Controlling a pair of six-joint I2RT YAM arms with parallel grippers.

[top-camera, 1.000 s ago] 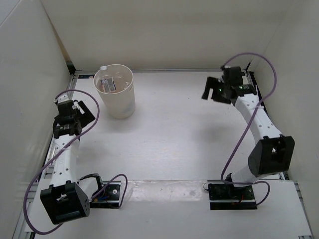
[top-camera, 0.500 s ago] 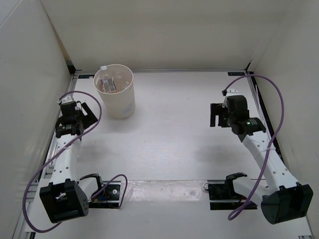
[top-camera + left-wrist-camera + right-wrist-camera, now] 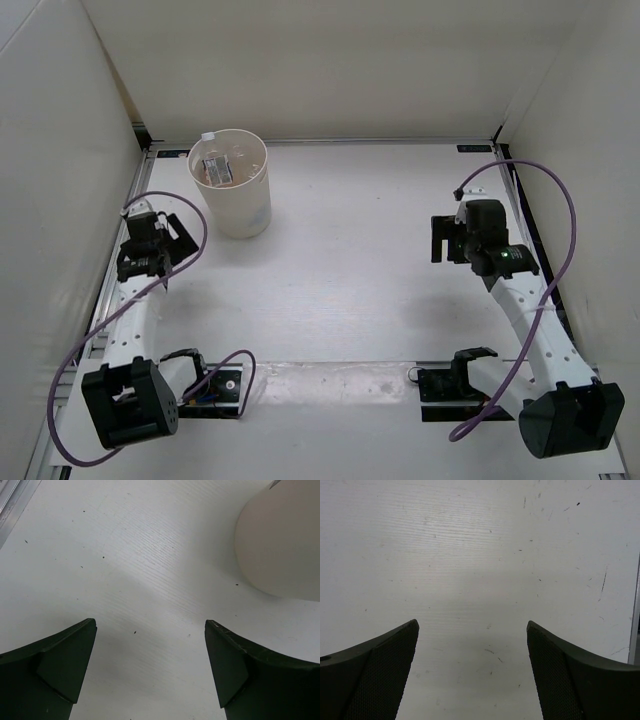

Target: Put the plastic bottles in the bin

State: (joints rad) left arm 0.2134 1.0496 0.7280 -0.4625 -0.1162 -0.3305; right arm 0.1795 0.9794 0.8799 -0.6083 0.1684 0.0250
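**Having Delivered, Drawing Back With Both Hands Spread**

Since a second ago, swung the right arm (image 3: 530, 300) out of the far right corner and folded it back toward its base. Right hand (image 3: 472, 622) now over bare white wood-grain tabletop (image 3: 350, 270), spread wide, gripping nothing. Drew the left arm (image 3: 128, 320) nearer too, only slightly. Left hand (image 3: 150, 622) likewise spread and empty, near the tall cream-white tapered plastic bin (image 3: 243, 212) without touching it. Left the bin upright in the far left corner, unmoved. Inside it: small clear plastic bottles (image 3: 216, 168), one with its label facing up, the rest too dim to sort out. Judging from that, looks like a finished job, with both arms heading for rest rather than reaching for anything.

Below, matte tabletop with fine grain and a scatter of dark specks and scuffs, plus an aluminium rail (image 3: 12, 497) along the left edge. Boxed in by plain white panel walls (image 3: 300, 70), with purple cables (image 3: 565, 225) looping off both arms.
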